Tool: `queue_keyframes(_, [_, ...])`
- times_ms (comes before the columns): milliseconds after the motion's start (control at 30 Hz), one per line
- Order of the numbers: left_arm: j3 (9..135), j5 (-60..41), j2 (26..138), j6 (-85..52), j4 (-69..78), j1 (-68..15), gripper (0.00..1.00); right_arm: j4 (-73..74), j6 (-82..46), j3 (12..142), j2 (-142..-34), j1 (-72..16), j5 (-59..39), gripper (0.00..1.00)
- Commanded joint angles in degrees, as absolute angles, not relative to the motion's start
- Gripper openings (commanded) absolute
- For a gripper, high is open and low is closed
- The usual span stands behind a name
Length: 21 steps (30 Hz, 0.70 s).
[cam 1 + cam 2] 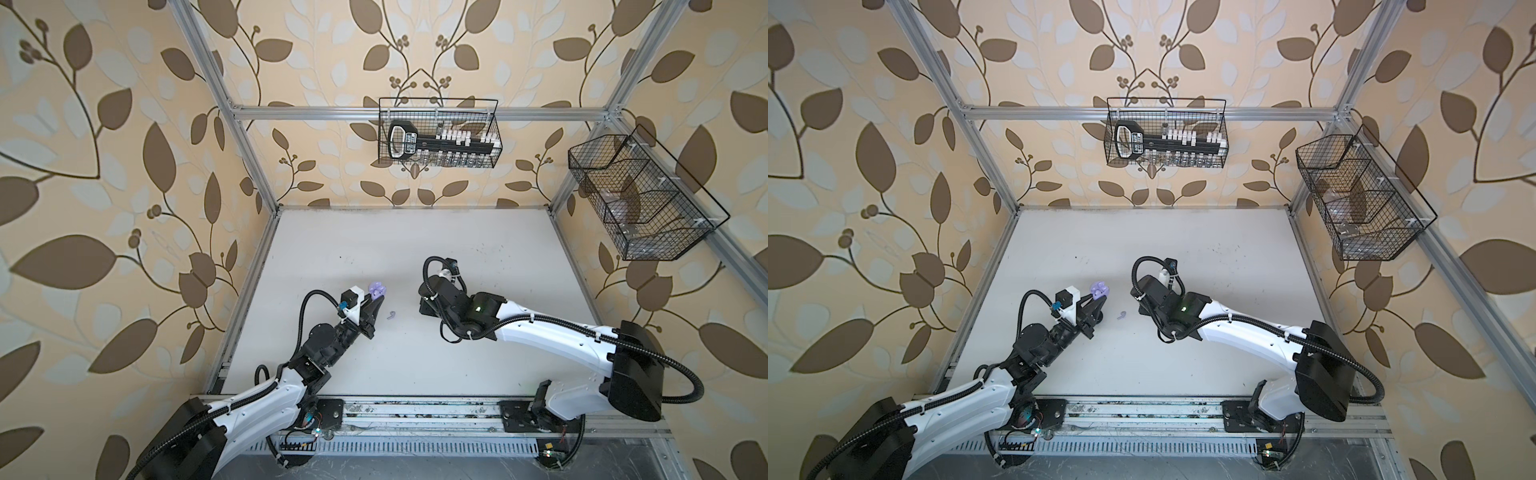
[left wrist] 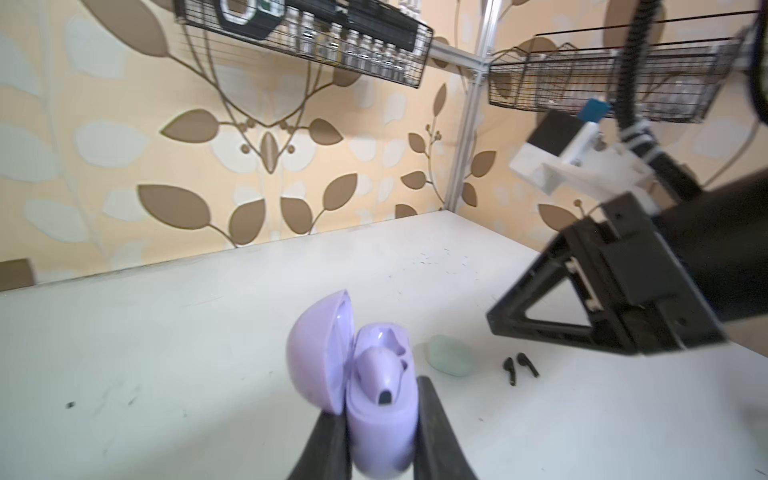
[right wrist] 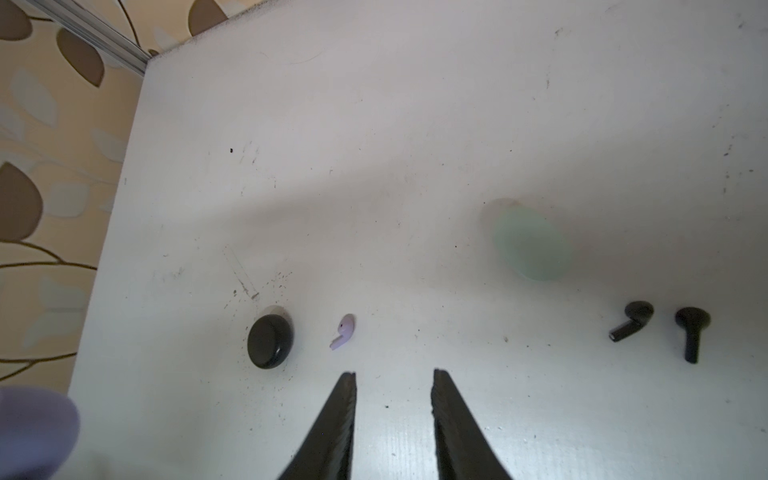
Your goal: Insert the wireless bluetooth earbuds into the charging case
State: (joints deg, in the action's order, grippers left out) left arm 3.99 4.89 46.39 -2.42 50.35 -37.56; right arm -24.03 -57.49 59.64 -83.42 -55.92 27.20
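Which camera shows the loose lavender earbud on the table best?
The right wrist view: the loose lavender earbud lies close and clear beside the black case, bud and stem distinct. In both top views the earbud is only a tiny purple speck. The left wrist view does not show it.

Here's the tally: three charging cases, namely one lavender case, one mint case and one black case. Earbuds now, four in sight. Two are lavender: one lavender earbud sits in the open lavender case, and a second lavender earbud lies loose on the surface. Two are black: the first black earbud and the second black earbud lie side by side. Up on the walls there are two wire baskets, the back basket and the side basket.
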Motion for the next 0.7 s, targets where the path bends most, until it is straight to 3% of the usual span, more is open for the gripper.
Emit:
queue_keyframes(0, [5.95, 17.37, 44.29, -5.41, 46.24, -37.94, 0.0, -23.76, -52.65, 58.66, -86.63, -56.68, 28.0, 0.32])
queue_keyframes(100, [6.04, 21.79, 42.99, -6.76, 43.58, -37.55, 0.0, -23.01, -52.73, 60.02, -90.8, -54.33, 20.42, 0.35])
queue_keyframes(200, [6.82, 23.05, 42.05, -6.99, 40.81, -37.4, 0.0, -18.37, -51.99, 61.27, -94.64, -54.97, 17.33, 0.52])
queue_keyframes(267, [6.77, 24.08, 41.61, -6.96, 40.38, -37.35, 0.0, -23.8, -52.14, 67.71, -99.76, -56.29, 19.49, 0.56])
queue_keyframes(400, [6.8, 26.45, 40.2, -7.54, 38.43, -37.38, 0.0, -30.93, -52.09, 79.65, -110.7, -57.29, 21.36, 0.56])
queue_keyframes(667, [6.82, 25.65, 39.11, -6.94, 37.88, -37.35, 0.0, -33.86, -52.41, 88.59, -122.19, -57.04, 22.28, 0.53])
